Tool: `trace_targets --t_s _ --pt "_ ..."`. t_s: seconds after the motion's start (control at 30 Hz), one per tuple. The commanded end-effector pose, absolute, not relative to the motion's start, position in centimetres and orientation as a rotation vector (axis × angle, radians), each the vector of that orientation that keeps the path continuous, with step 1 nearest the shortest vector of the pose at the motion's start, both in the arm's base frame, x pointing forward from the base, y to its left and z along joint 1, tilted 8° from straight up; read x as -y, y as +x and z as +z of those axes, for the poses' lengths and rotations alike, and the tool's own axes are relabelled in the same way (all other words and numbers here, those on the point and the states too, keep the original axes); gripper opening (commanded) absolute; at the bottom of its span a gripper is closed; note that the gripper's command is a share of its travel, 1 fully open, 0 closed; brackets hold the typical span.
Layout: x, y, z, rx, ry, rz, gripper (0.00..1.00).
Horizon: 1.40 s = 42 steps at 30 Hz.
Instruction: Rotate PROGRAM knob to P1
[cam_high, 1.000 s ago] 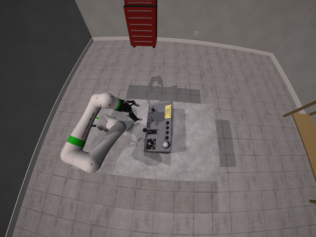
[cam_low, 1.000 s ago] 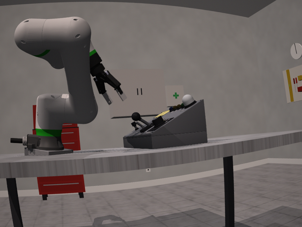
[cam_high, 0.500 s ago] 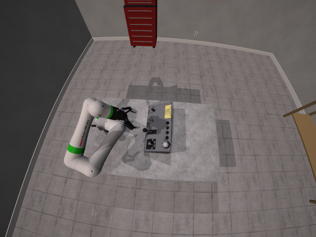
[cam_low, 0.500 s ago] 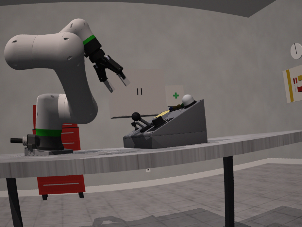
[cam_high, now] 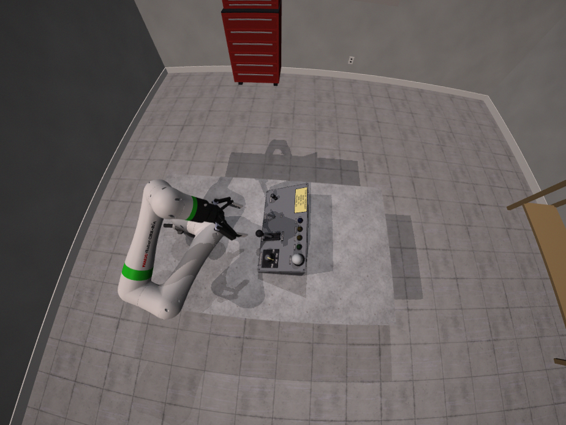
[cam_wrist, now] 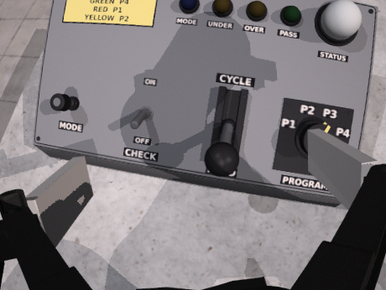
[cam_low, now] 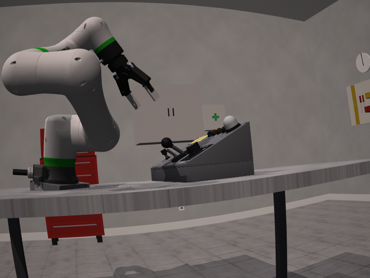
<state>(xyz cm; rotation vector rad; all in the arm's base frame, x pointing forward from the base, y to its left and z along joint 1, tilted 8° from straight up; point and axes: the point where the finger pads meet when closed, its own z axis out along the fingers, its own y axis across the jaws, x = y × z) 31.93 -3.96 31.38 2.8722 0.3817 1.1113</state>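
The grey sloped console [cam_high: 284,228] stands on the table; it also shows in the side view [cam_low: 206,155] and the wrist view [cam_wrist: 206,80]. Its PROGRAM knob sits at the lower right of the panel, partly hidden by my right finger; its yellow pointer shows between P3 and P4. The knob also shows in the overhead view [cam_high: 271,258]. My gripper [cam_low: 143,96] is open and empty, hanging in the air above and short of the console's front edge; it also shows in the overhead view [cam_high: 232,219].
The panel also carries a MODE button [cam_wrist: 64,103], a CHECK toggle [cam_wrist: 141,117], a CYCLE lever with a black ball [cam_wrist: 222,158], several dark lamps, a white STATUS dome [cam_wrist: 341,20] and a yellow legend plate [cam_wrist: 112,2]. A red tool cabinet [cam_high: 251,41] stands by the far wall.
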Motion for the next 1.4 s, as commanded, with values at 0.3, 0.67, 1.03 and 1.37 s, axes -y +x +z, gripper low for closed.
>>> trace_targets --t_s 0.3,0.67,1.03,1.37 --pt "4.0 32.0 31.4 -0.383 2.874 1.109 1.00" --pt "4.0 32.0 31.4 -0.383 2.874 1.109 1.00" --pt "4.0 32.0 31.4 -0.383 2.874 1.109 1.00" --pt "6.8 31.5 31.7 -0.378 2.880 1.103 1.00"
